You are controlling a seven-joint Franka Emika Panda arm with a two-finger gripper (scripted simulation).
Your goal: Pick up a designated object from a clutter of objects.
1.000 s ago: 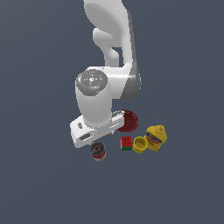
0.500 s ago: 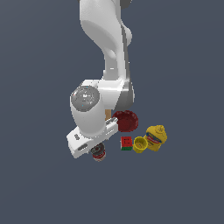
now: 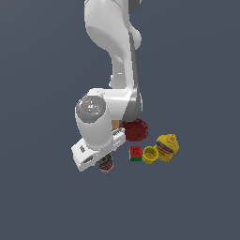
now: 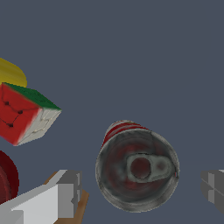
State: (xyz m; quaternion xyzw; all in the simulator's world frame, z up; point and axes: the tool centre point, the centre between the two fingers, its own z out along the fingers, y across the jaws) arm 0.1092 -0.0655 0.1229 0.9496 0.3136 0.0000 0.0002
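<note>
The gripper (image 4: 140, 186) is spread, one finger (image 4: 65, 192) on each side of the upright red-and-white can (image 4: 138, 173), not touching it. The can stands near the red-green cube (image 4: 24, 113).

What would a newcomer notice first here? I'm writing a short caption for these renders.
The big white arm fills the exterior view, bent low over a small cluster of things on the dark floor. In the wrist view the red-and-white can stands upright between the open fingers of the gripper. The red-green cube and yellow cup sit to the exterior view's right.
</note>
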